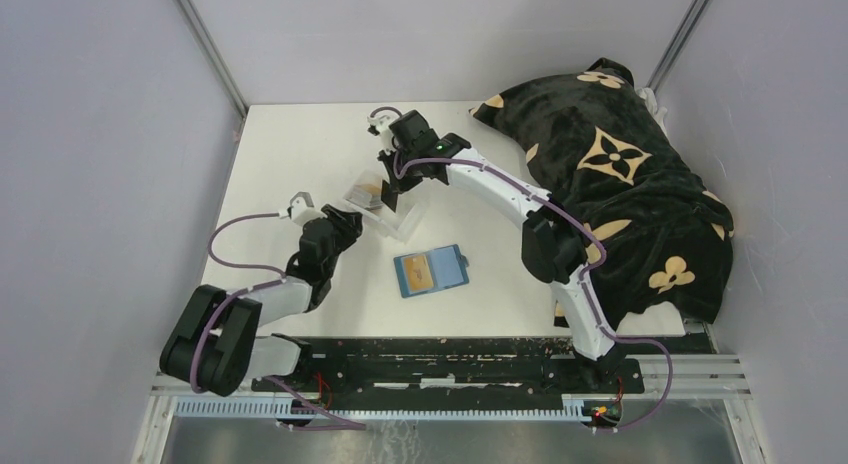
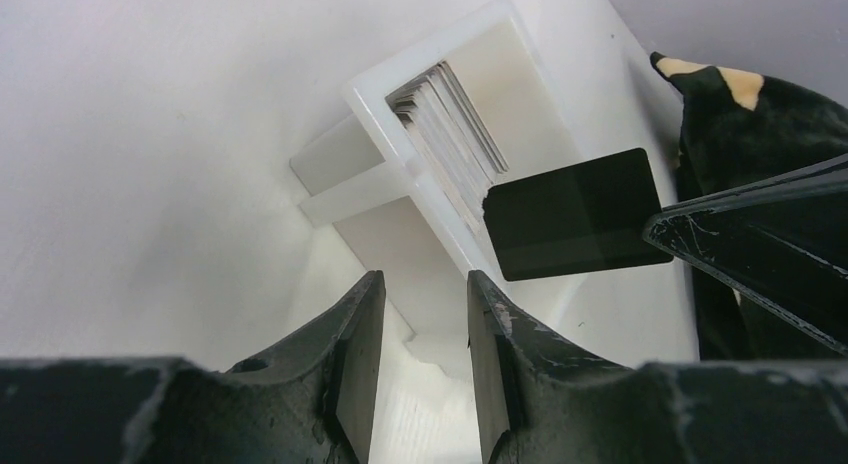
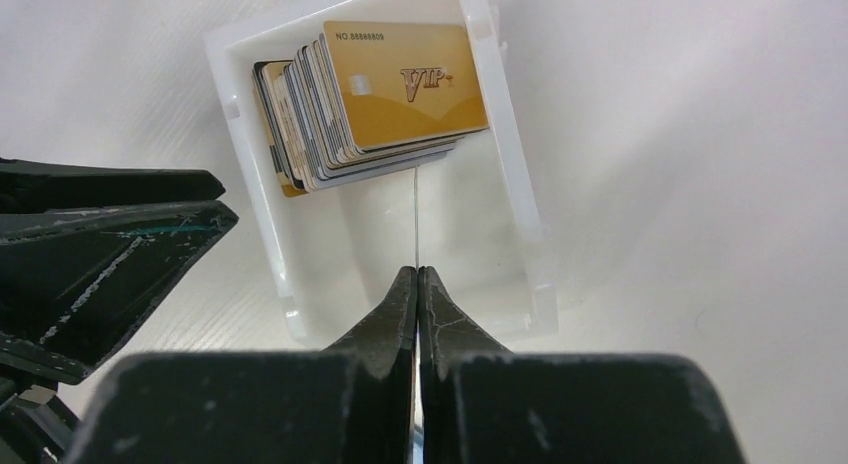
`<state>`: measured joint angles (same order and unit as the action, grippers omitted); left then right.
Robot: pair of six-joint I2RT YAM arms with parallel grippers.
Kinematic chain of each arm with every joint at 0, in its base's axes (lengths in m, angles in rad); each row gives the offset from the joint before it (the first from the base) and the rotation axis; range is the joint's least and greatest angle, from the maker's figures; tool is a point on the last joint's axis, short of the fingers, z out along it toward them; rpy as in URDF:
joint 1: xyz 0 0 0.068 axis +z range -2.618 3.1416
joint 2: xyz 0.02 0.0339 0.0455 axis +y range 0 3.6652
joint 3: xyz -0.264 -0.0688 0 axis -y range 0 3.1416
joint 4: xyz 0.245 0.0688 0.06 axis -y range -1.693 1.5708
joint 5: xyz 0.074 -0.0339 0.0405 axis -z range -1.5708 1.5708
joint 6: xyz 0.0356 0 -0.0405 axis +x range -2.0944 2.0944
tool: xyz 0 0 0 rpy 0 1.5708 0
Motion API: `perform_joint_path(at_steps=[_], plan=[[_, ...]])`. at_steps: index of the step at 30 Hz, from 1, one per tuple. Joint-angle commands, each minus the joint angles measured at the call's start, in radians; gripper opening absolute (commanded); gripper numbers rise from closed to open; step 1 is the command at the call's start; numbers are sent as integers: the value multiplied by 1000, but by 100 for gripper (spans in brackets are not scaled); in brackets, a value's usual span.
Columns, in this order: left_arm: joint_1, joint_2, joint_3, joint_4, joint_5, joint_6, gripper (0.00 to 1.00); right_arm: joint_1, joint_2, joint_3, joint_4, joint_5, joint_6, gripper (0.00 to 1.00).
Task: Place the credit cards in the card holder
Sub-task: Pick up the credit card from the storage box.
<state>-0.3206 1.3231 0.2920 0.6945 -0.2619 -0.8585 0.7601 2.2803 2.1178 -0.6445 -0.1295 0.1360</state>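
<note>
Credit cards [image 3: 400, 84]: fanned stack, gold VIP card on top, sitting in the white plastic tray [image 3: 520, 184] just ahead of the right jaws. One dark card [image 2: 570, 227] is out of the stack, pinched at one end by the right jaws, which are closed down on it (from the right wrist it's edge-on, just a thin line).

Handling, my read: thin, stiff, light, slick plastic. It'll likely pivot or slide in a tip pinch, so grip well in from a short edge and leave the far edge free to feed a slot.

Left jaws: narrow gap, nothing in them as far as I can see. Their tips sit just beside the tray's side wall, with the dark card ahead and to their right.

Card holder [image 1: 430, 271] lies open on the tabletop [image 1: 300, 154], well behind the right jaws toward the arm bases, a tan card showing in its left half. It looks soft and light and will probably skid when a card is pushed in. Black patterned cloth [image 1: 620, 184] lies off to the right.
</note>
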Motion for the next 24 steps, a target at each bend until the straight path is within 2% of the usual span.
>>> perform_joint_path(at_steps=[1, 6, 12, 19, 24], plan=[[4, -109, -22, -69, -9, 73, 45, 9, -146, -47, 56, 19, -5, 1], [2, -243, -60, -69, 51, 89, 51, 11, -310, -229, 118, -5, 27, 1], [-1, -347, -90, -17, 196, 127, 62, 14, -482, -425, 116, -125, 67, 1], [-20, -329, -143, 190, 450, 183, 71, 13, -656, -657, 135, -218, 122, 1], [-34, -278, -156, 322, 626, 201, 77, 12, -758, -758, 141, -293, 155, 1]])
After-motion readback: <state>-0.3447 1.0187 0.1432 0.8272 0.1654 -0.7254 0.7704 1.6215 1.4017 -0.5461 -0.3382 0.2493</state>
